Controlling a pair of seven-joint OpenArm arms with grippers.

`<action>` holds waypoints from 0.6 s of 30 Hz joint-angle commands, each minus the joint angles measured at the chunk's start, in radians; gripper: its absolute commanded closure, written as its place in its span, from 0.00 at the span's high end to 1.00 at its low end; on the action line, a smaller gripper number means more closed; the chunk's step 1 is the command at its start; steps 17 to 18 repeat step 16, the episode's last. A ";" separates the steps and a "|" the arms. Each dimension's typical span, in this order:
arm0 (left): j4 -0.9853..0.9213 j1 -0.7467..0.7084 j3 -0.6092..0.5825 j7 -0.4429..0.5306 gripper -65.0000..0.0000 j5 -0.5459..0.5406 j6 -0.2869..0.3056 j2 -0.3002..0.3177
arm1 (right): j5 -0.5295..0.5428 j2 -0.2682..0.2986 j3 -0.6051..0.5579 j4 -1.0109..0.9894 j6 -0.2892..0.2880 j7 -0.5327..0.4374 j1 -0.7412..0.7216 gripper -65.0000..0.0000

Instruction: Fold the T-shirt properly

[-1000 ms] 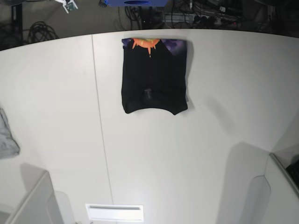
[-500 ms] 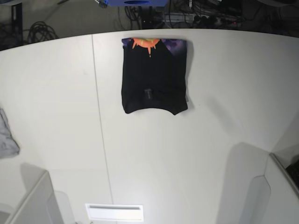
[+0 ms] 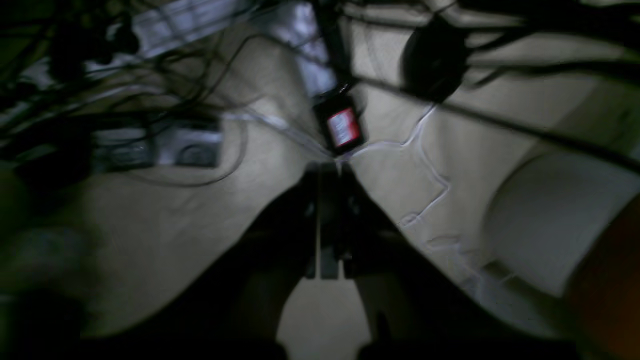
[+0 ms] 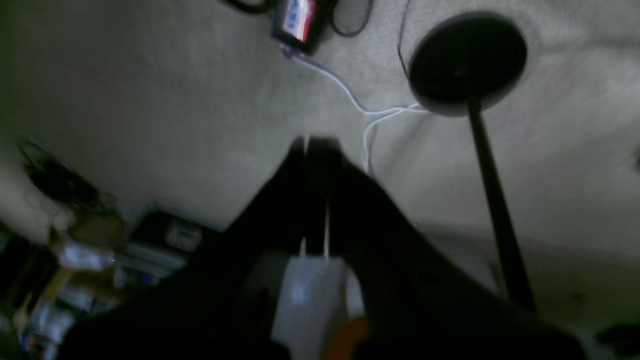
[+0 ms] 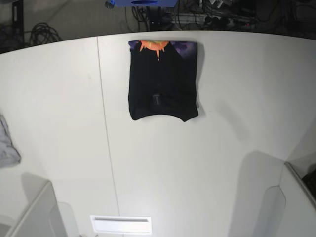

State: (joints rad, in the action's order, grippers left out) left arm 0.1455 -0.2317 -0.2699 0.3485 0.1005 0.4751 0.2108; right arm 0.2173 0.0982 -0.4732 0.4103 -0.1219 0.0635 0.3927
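You see the T-shirt [image 5: 163,80] lying folded into a compact, roughly rectangular black bundle near the far edge of the white table [image 5: 207,163], slightly left of centre in the base view. A strip of purple and orange print shows along its far edge (the rest of the visible surface is black with a small grey mark). Nothing touches it.

Neither arm reaches over the garment. The left gripper [image 3: 327,172] appears in its own wrist view with its jaws pressed together and nothing between them; it points away from the table, toward a carpeted floor strewn with cables [image 3: 430,165] and a small black device with a red label [image 3: 341,127]. The right gripper [image 4: 316,145] is likewise fully closed and empty, aimed at the floor beside a black round stand base [image 4: 467,62] with its pole.

At the table's left edge you see a small grey cloth [image 5: 7,145], well apart from the T-shirt.
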 commanded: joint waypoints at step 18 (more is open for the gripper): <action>0.001 0.010 -0.062 0.011 0.00 -0.008 -0.052 0.020 | 0.006 -0.055 0.001 -0.307 -0.002 -0.284 -0.064 0.00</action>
